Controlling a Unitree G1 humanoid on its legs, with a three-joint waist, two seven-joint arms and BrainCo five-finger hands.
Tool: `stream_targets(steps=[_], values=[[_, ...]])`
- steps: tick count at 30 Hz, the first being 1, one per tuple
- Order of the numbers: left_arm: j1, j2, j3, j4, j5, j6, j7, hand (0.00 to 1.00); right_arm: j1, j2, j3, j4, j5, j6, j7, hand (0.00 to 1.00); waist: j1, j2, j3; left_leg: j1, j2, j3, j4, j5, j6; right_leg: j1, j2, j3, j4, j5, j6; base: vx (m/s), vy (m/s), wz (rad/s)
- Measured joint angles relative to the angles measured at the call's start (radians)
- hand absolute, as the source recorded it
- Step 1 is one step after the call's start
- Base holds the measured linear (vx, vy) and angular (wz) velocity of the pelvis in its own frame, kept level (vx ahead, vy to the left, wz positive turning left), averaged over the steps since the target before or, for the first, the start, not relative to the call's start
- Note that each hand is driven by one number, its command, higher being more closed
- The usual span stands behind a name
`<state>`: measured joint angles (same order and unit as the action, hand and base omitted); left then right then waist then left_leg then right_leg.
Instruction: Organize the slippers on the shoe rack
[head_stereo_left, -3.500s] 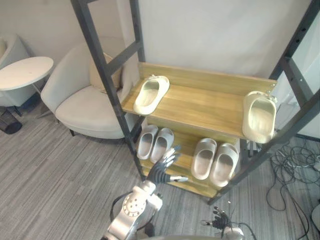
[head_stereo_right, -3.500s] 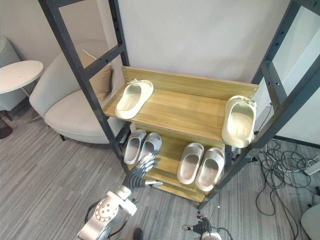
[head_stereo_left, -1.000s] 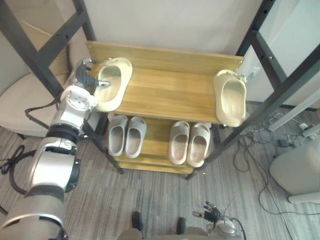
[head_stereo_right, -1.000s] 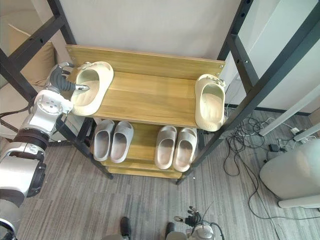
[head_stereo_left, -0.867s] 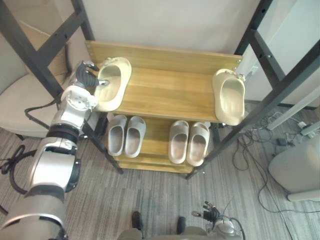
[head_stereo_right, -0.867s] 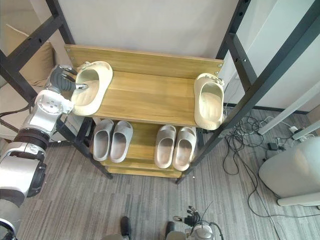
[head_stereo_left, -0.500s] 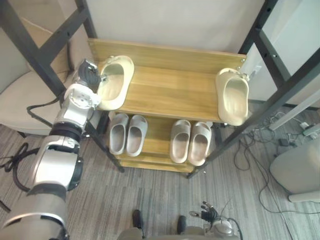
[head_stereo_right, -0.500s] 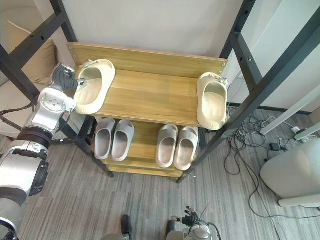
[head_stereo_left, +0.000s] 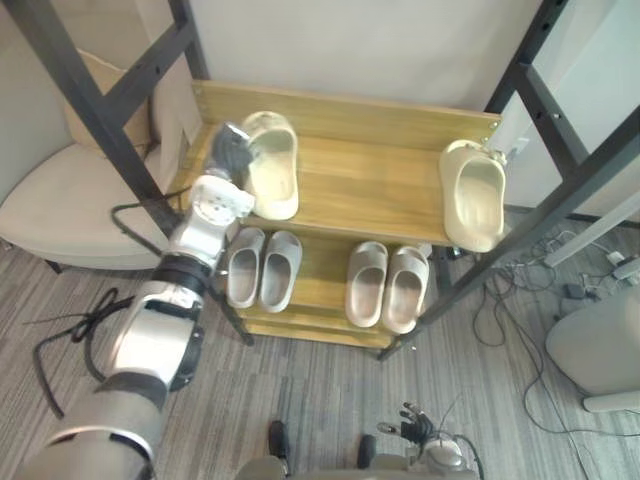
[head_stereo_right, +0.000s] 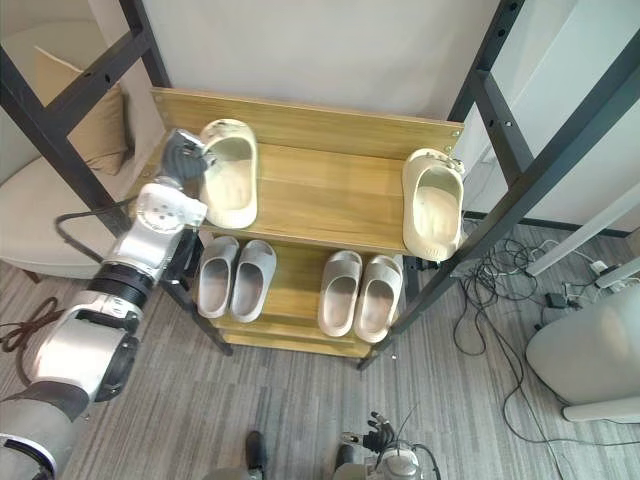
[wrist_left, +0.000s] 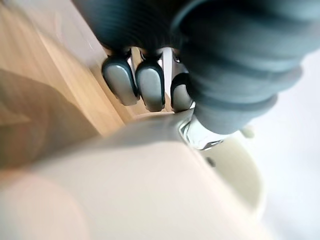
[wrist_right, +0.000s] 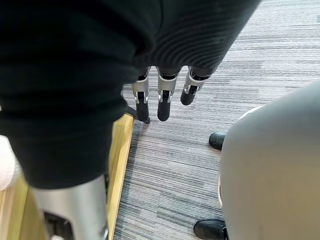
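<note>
A cream slipper (head_stereo_left: 272, 165) lies at the left end of the rack's top wooden shelf (head_stereo_left: 370, 185), pointing straight back. My left hand (head_stereo_left: 230, 152) is shut on its left rim, and the left wrist view shows the curled fingers (wrist_left: 150, 85) hooked over the slipper (wrist_left: 150, 190). A second cream slipper (head_stereo_left: 475, 195) lies at the shelf's right end, its heel over the front edge. On the lower shelf stand a grey pair (head_stereo_left: 263, 268) and a beige pair (head_stereo_left: 385, 288). My right hand (wrist_right: 159, 97) hangs low over the floor with straight fingers.
Black metal posts (head_stereo_left: 110, 100) frame the rack on both sides. A pale armchair (head_stereo_left: 70, 200) with a cushion stands left of the rack. Cables (head_stereo_left: 520, 300) lie on the carpet at the right, beside a grey rounded object (head_stereo_left: 600, 350).
My left hand's fingers have curled onto the left slipper's rim. The slipper has turned from slanted to straight and slid a little to the right on the shelf.
</note>
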<state>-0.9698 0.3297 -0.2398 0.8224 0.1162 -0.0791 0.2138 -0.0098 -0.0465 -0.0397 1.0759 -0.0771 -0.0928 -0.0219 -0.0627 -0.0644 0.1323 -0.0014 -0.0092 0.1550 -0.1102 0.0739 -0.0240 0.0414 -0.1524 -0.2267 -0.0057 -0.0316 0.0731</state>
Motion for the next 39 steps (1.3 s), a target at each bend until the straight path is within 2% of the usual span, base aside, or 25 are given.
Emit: stream_targets(steps=[5, 15, 26, 30, 39], values=[[0.004, -0.052, -0.016, -0.015, -0.003, 0.0, 0.0, 1.0, -0.011, 0.0, 0.005, -0.005, 0.0, 0.004, -0.005, 0.0, -0.023, 0.008, 0.004, 0.005, 0.001, 0.003, 0.0, -0.002, -0.002, 0.013, 0.001, 0.002, -0.004, 0.0, 0.0, 0.0, -0.001, -0.01], [0.015, -0.114, -0.015, -0.015, -0.032, 0.001, 0.027, 1.0, -0.008, -0.004, 0.004, -0.031, 0.003, 0.006, -0.023, 0.0, -0.037, 0.024, 0.013, 0.033, 0.003, 0.031, 0.005, -0.022, -0.007, 0.03, 0.005, 0.024, -0.027, 0.003, 0.003, 0.0, -0.003, -0.07], [0.028, -0.157, -0.014, -0.006, -0.04, 0.006, 0.048, 1.0, 0.001, -0.006, 0.003, -0.038, 0.019, 0.009, -0.032, 0.0, -0.048, 0.041, 0.013, 0.04, 0.003, 0.049, 0.0, -0.033, -0.007, 0.037, 0.005, 0.032, -0.037, 0.001, -0.001, -0.02, -0.001, -0.03], [0.027, -0.177, -0.014, -0.006, -0.042, -0.001, 0.062, 1.0, 0.001, -0.015, -0.008, -0.039, 0.021, 0.009, -0.037, 0.0, -0.051, 0.063, 0.006, 0.038, 0.003, 0.054, 0.005, -0.039, -0.004, 0.03, 0.005, 0.04, -0.039, 0.004, 0.003, 0.01, -0.004, -0.05], [0.027, -0.201, -0.017, -0.006, -0.06, 0.006, 0.072, 1.0, 0.008, -0.015, -0.035, -0.04, 0.038, 0.005, -0.038, 0.0, -0.053, 0.064, 0.006, 0.037, 0.002, 0.051, 0.005, -0.039, -0.004, 0.032, 0.005, 0.038, -0.042, 0.005, 0.005, -0.01, -0.004, 0.01]])
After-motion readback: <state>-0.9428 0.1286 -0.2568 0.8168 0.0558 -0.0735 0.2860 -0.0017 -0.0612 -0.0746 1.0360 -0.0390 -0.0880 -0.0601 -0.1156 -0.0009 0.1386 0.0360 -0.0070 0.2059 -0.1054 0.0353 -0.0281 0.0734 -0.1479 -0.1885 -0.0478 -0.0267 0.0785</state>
